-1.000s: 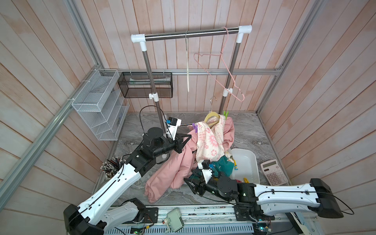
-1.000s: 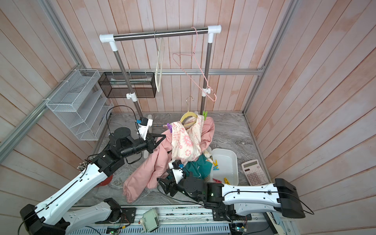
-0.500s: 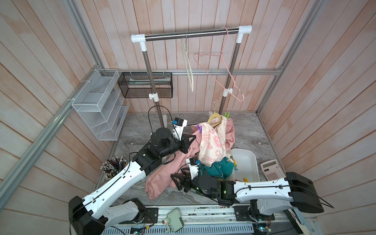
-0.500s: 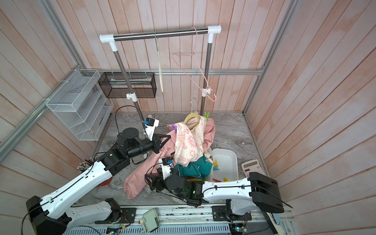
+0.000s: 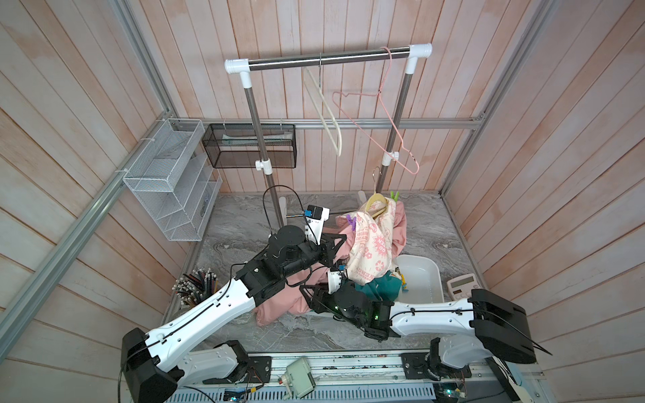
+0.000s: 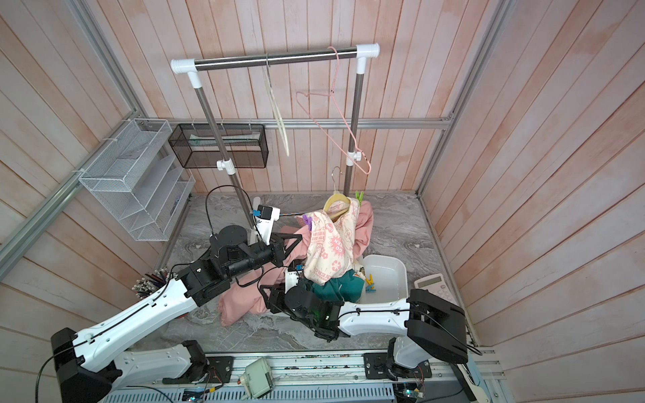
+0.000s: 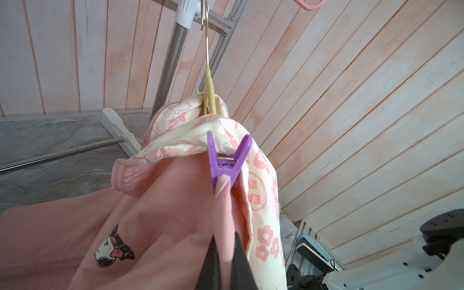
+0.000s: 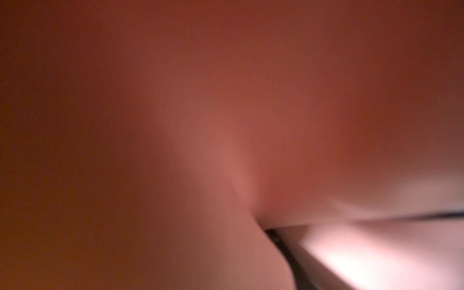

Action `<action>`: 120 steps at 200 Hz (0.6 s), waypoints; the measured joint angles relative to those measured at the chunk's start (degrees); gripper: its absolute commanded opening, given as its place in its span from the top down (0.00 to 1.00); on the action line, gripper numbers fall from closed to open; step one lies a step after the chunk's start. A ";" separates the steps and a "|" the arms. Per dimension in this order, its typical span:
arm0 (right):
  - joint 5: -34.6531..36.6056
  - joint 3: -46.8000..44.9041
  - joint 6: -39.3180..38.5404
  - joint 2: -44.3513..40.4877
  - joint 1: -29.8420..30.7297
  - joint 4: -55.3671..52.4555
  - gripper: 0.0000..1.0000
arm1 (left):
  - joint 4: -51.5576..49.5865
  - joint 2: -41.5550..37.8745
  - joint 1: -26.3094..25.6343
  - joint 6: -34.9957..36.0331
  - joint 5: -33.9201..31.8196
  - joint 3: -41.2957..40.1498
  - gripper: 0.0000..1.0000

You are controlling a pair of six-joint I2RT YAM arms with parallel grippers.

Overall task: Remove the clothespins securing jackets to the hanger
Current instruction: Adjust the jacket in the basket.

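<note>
Your left gripper (image 7: 224,236) is pinched shut on a fold of the pink jacket (image 7: 163,213), close to the purple clothespin (image 7: 226,163) clamped on that fold. The green clothespin (image 5: 394,196) sits beside the hanger (image 5: 375,202), near the back edge of the table (image 5: 436,226). Your right gripper (image 5: 309,296) is buried in pink cloth, and its wrist view shows only blur, so I cannot tell its opening.

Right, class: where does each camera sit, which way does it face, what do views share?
Both top views: overhead, looking down on rack, pink jacket, left arm, right arm.
Left wrist: on left arm, looking up past left pincer at purple clothespin.
Right wrist: against blurred pinkish fabric; own body unclear.
Shared: purple clothespin, top views and left wrist.
</note>
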 measured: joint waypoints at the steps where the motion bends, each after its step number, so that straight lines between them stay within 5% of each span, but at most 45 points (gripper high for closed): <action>1: 0.02 -0.04 -0.04 -0.02 -0.02 0.04 0.78 | 0.02 0.00 0.00 0.00 0.00 -0.02 1.00; 26: 0.46 -2.05 0.22 -1.77 -0.09 0.66 1.00 | 0.07 -0.02 0.00 -0.44 -0.42 0.00 1.00; 120: 9.01 -7.76 -3.52 -22.16 -1.11 -11.52 1.00 | 1.55 -3.89 -0.13 1.60 0.28 0.00 1.00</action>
